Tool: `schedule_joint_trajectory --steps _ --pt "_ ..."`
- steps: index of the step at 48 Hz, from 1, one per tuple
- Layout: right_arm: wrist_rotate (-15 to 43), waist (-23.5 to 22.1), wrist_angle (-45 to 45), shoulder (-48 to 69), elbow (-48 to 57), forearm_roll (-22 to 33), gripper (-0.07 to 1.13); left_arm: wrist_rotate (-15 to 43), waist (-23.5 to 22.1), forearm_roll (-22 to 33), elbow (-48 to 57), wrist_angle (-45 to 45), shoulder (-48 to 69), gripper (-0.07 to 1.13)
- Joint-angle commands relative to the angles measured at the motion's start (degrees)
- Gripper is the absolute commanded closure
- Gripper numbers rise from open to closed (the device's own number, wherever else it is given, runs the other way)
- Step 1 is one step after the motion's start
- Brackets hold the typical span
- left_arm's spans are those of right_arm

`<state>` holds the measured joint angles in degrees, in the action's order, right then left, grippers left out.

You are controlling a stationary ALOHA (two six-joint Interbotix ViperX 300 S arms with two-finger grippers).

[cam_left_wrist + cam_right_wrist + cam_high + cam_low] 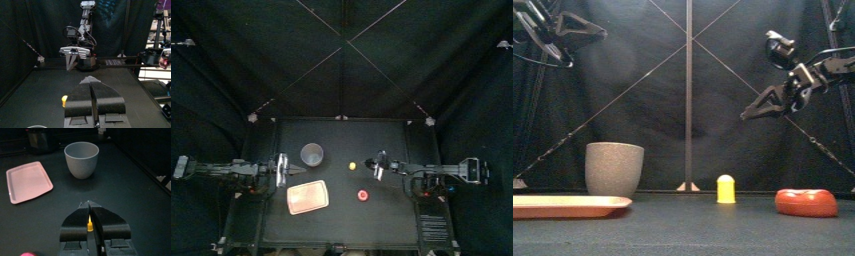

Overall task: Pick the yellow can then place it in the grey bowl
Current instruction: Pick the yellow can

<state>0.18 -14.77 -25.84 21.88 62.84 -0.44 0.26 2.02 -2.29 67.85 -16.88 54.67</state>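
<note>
Hovering above surface (673,225): right hand (88,204), jaws closed, empty | left hand (92,80) raised at left side, closed, empty | yellow can (726,189) small, upright, round-topped, standing near grey bowl (615,168), apart.

The tall grey speckled cup (615,168) looks matt and faintly grainy, like stoneware or dull plastic. The small yellow can (726,189) is smooth plastic with a soft sheen. The flat pink plastic tray (567,206) is smooth, with a faint gleam along its rim. The squat red toy (806,203) is glossy, with bright highlights on top. The black table top (687,232) is matt, and the black back curtain (647,90) is dull cloth
</note>
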Motion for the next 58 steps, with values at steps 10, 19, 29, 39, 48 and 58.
schedule_joint_trajectory --steps 10,19,29,39,48,58 --pt "-0.2 -0.3 -2.1 -10.6 -8.9 -10.0 0.07 0.0 0.2 0.1 -1.4 -0.4 -0.3 1.09" --pt "-0.4 -1.1 0.3 -14.5 -11.3 -12.7 0.0 0.0 0.2 0.1 -1.2 -0.4 -0.4 1.09" --pt "-0.4 -1.4 1.9 -19.6 -12.1 -12.5 0.0 0.0 0.2 0.1 -0.7 -0.4 -0.4 1.09" --pt "-0.2 -1.0 3.4 -23.7 -12.7 -12.6 0.0 0.0 0.4 0.1 -0.4 -0.4 -0.4 1.09" --pt "0.1 -0.5 3.5 -26.6 -13.0 -12.9 0.0 0.0 1.0 0.1 -0.3 -0.6 -0.4 1.09" --pt "1.0 -0.2 3.8 -27.4 -13.0 -13.2 0.01 0.0 1.1 0.1 -0.2 -0.6 -0.4 1.09"
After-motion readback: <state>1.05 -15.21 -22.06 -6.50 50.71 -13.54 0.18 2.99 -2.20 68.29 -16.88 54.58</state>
